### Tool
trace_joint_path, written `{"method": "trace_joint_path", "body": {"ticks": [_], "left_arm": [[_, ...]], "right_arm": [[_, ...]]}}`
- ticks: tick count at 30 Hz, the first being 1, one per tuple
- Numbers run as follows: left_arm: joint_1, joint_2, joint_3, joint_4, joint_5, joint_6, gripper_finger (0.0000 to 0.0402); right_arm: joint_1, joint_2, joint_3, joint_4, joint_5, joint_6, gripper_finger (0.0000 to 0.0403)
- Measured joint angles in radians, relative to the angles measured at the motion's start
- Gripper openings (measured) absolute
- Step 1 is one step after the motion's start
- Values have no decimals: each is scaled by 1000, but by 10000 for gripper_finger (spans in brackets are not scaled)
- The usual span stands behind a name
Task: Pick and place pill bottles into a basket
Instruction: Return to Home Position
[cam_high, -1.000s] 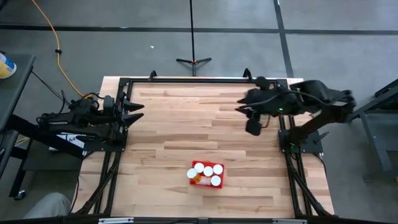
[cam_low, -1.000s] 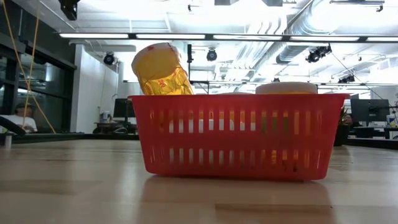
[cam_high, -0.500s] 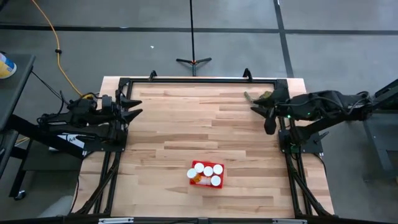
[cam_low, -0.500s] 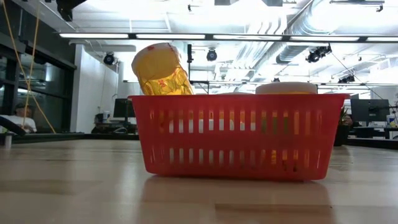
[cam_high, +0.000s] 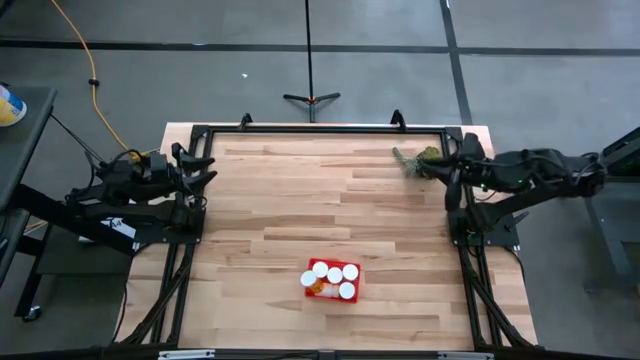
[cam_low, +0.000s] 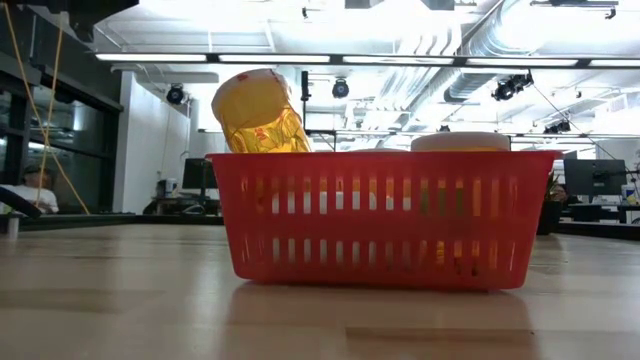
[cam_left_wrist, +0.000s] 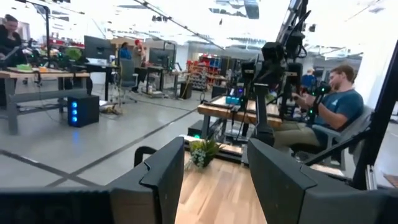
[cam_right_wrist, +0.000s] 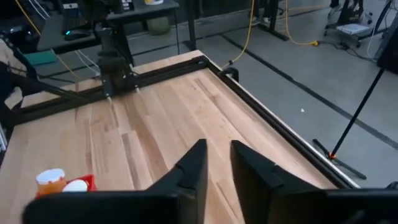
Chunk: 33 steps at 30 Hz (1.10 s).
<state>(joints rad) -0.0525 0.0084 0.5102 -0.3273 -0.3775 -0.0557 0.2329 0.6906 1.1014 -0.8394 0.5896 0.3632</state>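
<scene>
The red meshed basket (cam_high: 332, 281) stands on the table near its front edge, with several white-capped orange pill bottles (cam_high: 335, 275) in it. In the low view the basket (cam_low: 385, 215) fills the middle; one bottle (cam_low: 258, 112) leans tilted above its rim, and another's white cap (cam_low: 460, 142) shows over the rim. My left gripper (cam_high: 210, 170) is open and empty at the table's left edge, also seen in its wrist view (cam_left_wrist: 214, 180). My right gripper (cam_high: 443, 172) is open by a narrow gap and empty at the far right edge, also seen in its wrist view (cam_right_wrist: 219, 169).
A green leafy clump (cam_high: 420, 158) lies at the table's far right, beside my right gripper; it also shows in the left wrist view (cam_left_wrist: 202, 151). A black frame (cam_high: 320, 128) runs round the table. A person (cam_left_wrist: 329, 106) sits beyond the table's right side.
My right gripper has drawn back from over the table toward its right and far edge, beside the green clump. My left gripper has drawn back a little toward the left edge. The basket and bottles have kept still.
</scene>
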Motion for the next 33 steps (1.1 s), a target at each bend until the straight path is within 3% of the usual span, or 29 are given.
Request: {"method": "trace_joint_path", "body": {"ticks": [6, 11, 18, 27, 33], "left_arm": [[0, 7, -1, -74, -26, -1, 211], [0, 6, 0, -69, -52, -4, 211], [0, 6, 0, -74, -63, -24, 211], [0, 6, 0, -74, -71, -52, 211], [0, 6, 0, -74, -72, -54, 211]], "right_arm": [[0, -94, -70, 0, 7, -10, 4], [0, -186, -135, 3, 47, 21, 19], [0, -319, -239, 17, 89, 28, 3], [0, -518, -452, 257, 104, -32, 2], [0, -636, -525, 305, 137, -54, 3]]}}
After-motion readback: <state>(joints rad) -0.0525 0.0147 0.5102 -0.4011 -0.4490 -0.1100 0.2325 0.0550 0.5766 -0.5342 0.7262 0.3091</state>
